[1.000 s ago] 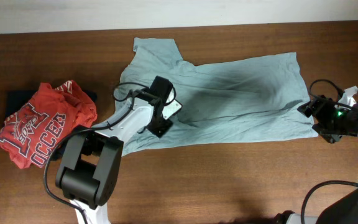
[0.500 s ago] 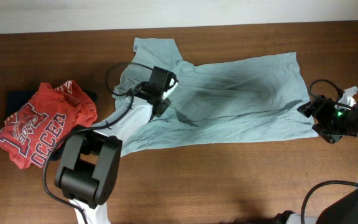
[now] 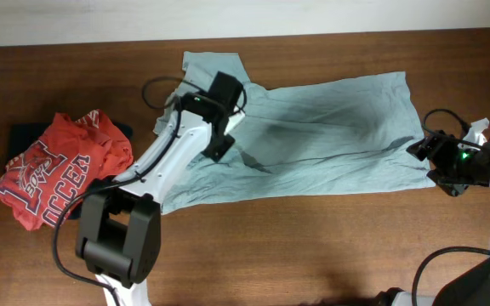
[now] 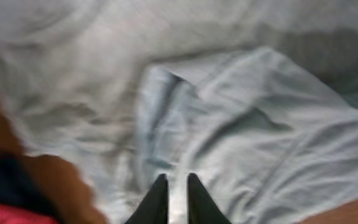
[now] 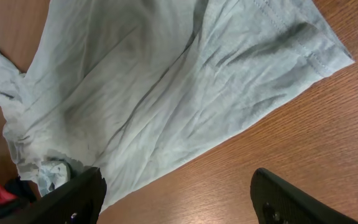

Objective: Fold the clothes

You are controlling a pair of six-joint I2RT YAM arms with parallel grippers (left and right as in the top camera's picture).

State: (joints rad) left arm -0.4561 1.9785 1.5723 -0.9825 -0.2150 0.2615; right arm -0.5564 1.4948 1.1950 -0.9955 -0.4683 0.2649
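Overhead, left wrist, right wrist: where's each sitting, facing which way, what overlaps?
Overhead: above the table, facing straight down; T-shirt spread out, red shirt at its left; left arm and right arm show.
Left wrist: low over the T-shirt's creases, facing down; own jaws close together at bottom edge.
Right wrist: off the T-shirt's hem corner, facing across it; own jaws wide apart in bottom corners.
Shared: all see the T-shirt.

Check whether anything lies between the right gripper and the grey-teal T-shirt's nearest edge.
Nothing visible does. The open right gripper faces the T-shirt with only bare table wood showing before its edge. The red shirt lies far off, beyond the T-shirt's other end.
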